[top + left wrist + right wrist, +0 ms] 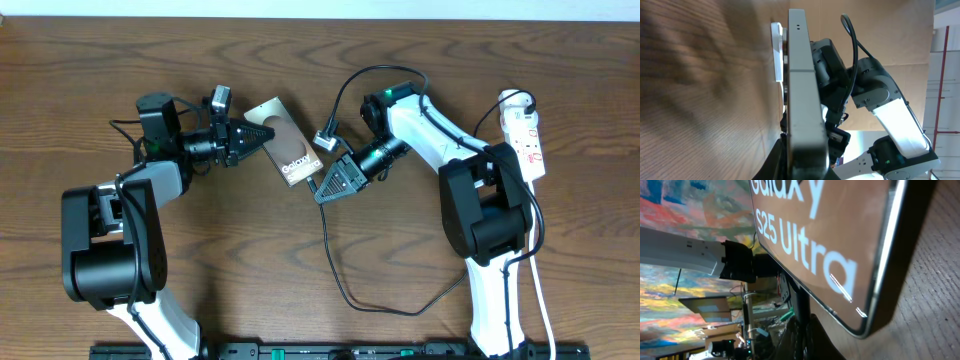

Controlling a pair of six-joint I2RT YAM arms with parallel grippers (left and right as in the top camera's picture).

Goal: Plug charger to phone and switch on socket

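The phone [285, 150] is held tilted above the wooden table, its white "Galaxy" strip at the lower right end. My left gripper [256, 133] is shut on the phone's upper left end; in the left wrist view the phone's edge [802, 95] runs up from the jaws [805, 167]. My right gripper [322, 187] is shut on the charger cable [335, 260] right at the phone's label end. In the right wrist view the cable [801, 305] sits between the fingers [802, 342] beside the phone face [825, 235]. The plug tip is hidden. The socket [528, 140] lies at the far right.
The charger cable loops down toward the front edge [390, 310] and back up by the right arm's base. A thicker robot cable [375, 72] arcs above the right wrist. A white cord [535, 280] runs from the socket toward the front.
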